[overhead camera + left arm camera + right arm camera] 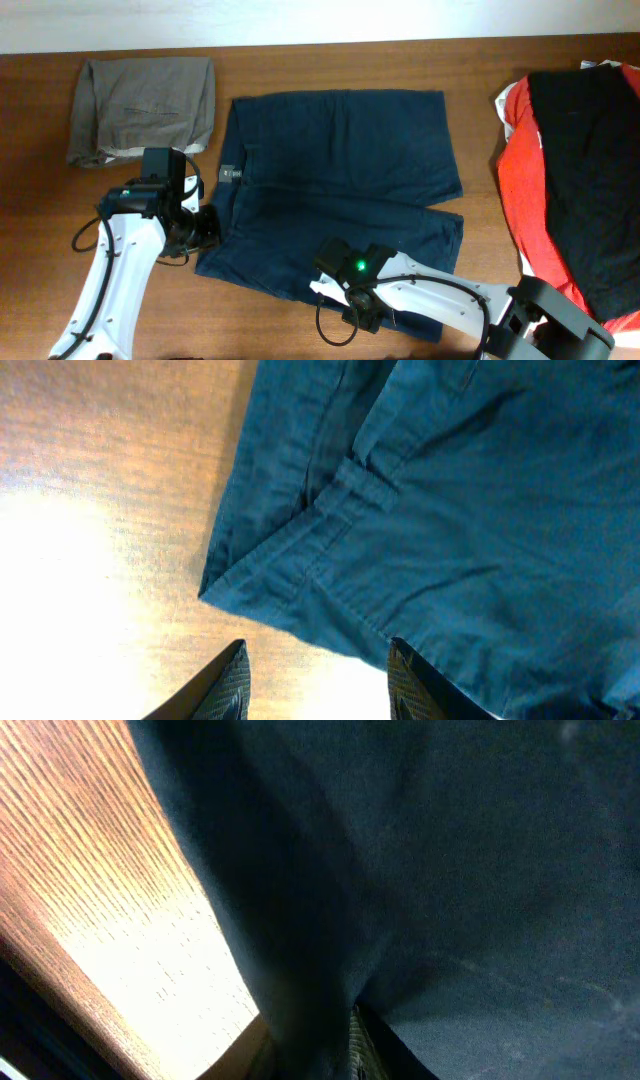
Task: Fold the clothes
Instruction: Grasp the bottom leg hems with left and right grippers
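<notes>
Dark navy shorts [340,170] lie spread flat in the middle of the table, waistband to the left. My left gripper [200,228] is open and empty, just off the waistband corner [215,588]; its fingertips [318,678] hover over bare wood by the fabric's edge. My right gripper [362,305] is at the near hem of the shorts and is closing on the navy fabric [330,970], which bunches up into the jaws and hides most of them.
A folded grey garment [145,105] lies at the back left. A pile of red and black clothes [575,160] sits at the right edge. The wooden table's front edge [60,990] is close to my right gripper.
</notes>
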Controlling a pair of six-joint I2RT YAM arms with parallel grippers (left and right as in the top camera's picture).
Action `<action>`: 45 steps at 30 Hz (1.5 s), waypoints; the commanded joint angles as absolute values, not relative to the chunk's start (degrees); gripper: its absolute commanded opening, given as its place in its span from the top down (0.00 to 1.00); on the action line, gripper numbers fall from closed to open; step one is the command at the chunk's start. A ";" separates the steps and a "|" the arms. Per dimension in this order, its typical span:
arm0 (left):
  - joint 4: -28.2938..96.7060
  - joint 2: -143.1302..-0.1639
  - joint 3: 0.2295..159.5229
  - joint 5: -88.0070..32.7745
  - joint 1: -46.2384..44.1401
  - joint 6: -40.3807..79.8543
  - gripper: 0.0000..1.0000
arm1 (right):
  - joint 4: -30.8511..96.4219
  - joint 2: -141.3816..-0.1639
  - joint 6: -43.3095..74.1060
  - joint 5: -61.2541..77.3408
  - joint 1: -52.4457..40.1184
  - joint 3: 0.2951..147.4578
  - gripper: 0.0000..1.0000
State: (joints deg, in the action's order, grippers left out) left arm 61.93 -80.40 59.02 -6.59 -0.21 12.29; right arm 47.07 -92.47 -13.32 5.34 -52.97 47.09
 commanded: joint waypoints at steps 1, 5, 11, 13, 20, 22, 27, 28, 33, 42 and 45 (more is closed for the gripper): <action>61.54 -80.14 55.16 -6.37 0.23 12.84 0.56 | 47.05 -92.77 -13.02 4.25 -53.25 47.81 0.77; 53.87 -80.18 45.34 -6.37 0.82 20.14 0.42 | 47.07 -92.77 -12.99 4.27 -53.25 47.81 0.85; 48.60 -80.44 41.52 -6.59 4.27 25.15 0.41 | 47.07 -92.77 -12.99 4.49 -53.25 47.81 0.85; 44.05 -80.44 38.87 -6.63 4.75 27.49 0.42 | 47.07 -92.77 -12.97 4.49 -53.25 47.81 0.86; 38.33 -80.77 35.44 -9.28 4.78 27.86 0.59 | 47.07 -92.77 -12.97 4.49 -53.25 47.81 0.85; 39.57 -80.82 34.61 -9.63 4.78 27.79 0.59 | 47.13 -92.77 -12.97 4.49 -53.25 47.81 0.86; 41.21 -80.82 34.61 -8.99 4.78 27.38 0.45 | 47.09 -92.77 -12.49 4.49 -53.25 47.81 0.85; 40.66 -80.82 34.59 -7.70 4.80 27.40 0.45 | 47.07 -92.77 -11.81 4.47 -53.25 47.81 0.85; 37.91 -81.06 34.57 -6.44 4.78 27.59 0.83 | 47.09 -92.77 -11.51 4.47 -53.25 47.81 0.85; 44.45 -81.14 42.19 -10.92 4.78 22.15 0.99 | 48.31 -90.61 -10.00 5.80 -52.38 50.00 0.96; 45.98 -81.01 45.95 -11.40 4.78 22.20 0.99 | 52.31 -87.09 -10.00 5.72 -52.36 52.14 0.95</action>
